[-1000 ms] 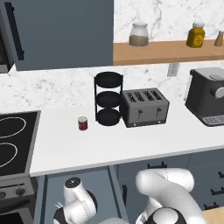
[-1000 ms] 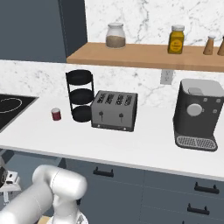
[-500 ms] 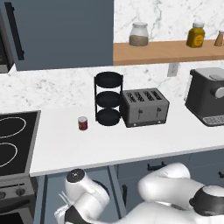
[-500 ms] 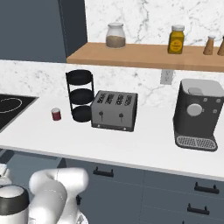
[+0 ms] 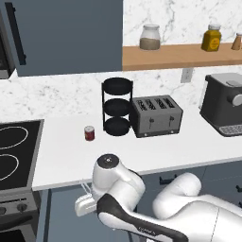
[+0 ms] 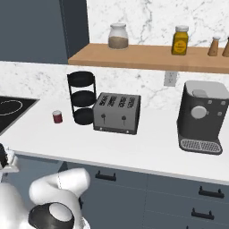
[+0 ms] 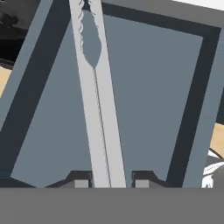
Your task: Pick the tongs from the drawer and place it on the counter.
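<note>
In the hand view the tongs (image 7: 97, 100), a long pale silvery strip, run from between my two finger tips up across the picture and past the far rim of the drawer (image 7: 153, 96). My gripper (image 7: 111, 179) is shut on the tongs' near end, above the blue-grey drawer floor. From the left base view my hand (image 5: 87, 206) hangs just below the front edge of the white counter (image 5: 156, 153); the fingers show at its left side. The hand's edge (image 6: 6, 159) shows at far left in the right base view, under the counter (image 6: 147, 150).
On the counter stand a small red can (image 5: 89, 133), a black three-tier rack (image 5: 117, 106), a toaster (image 5: 156, 116) and a coffee machine (image 5: 225, 109). A stove top (image 5: 14, 151) lies at left. A wooden shelf (image 5: 179, 54) with jars hangs above.
The arm has swung and its wrist has risen from low in front of the cabinets up to the counter's front edge. The counter items stay put.
</note>
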